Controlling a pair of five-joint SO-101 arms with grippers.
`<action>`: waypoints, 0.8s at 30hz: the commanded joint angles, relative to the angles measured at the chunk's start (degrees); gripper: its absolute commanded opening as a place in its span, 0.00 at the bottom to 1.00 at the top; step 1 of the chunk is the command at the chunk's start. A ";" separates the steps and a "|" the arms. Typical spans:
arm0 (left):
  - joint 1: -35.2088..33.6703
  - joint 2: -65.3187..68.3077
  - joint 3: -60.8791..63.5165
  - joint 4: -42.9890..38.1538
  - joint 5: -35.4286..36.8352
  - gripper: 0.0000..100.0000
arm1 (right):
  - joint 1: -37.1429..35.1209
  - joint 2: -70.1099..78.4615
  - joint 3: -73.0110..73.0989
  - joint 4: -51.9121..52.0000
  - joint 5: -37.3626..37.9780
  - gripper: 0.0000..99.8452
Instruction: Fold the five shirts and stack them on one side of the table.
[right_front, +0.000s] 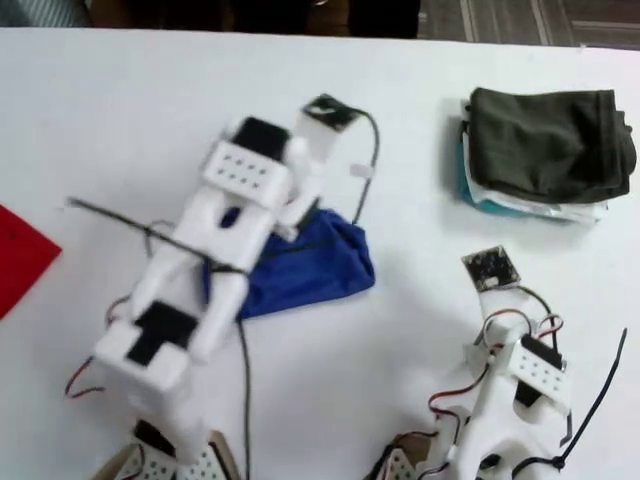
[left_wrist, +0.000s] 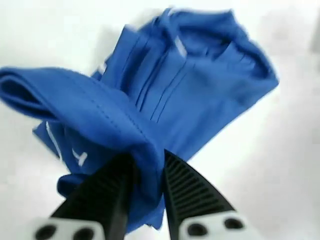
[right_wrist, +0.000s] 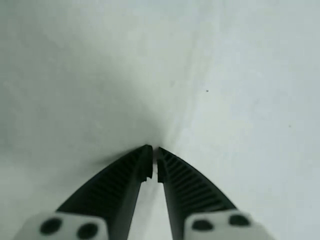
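Mid-desk, a bit left of centre, the blue shirt (right_front: 310, 265) lies bunched, half under the left arm. Left fingers (left_wrist: 192, 192) are pinched tight on a rolled fold of its cloth. Right fingers (right_wrist: 185, 190) are closed to a hair's gap w/ nothing between them, low over bare desk (right_front: 120, 100) at front right. To fold well, I'd carry the pinched edge straight across, low & slow, so it lands flat, not rolled; the right arm could pin the other side. Room: plenty of open desk btwn shirt & the stack (right_front: 545, 150) far right, which sits close to the desk's edge. Red sheet (right_front: 20, 255) at left is well apart.
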 joint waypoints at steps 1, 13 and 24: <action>3.16 4.92 -10.33 -0.44 0.44 0.03 | 0.31 -1.10 -0.09 -2.51 -0.53 0.03; 7.30 17.85 -27.38 5.19 0.26 0.29 | 0.31 -1.10 -0.09 -2.51 -0.53 0.03; -4.66 12.31 -27.91 6.42 0.00 0.09 | 0.31 -1.19 -0.09 -2.51 -0.53 0.03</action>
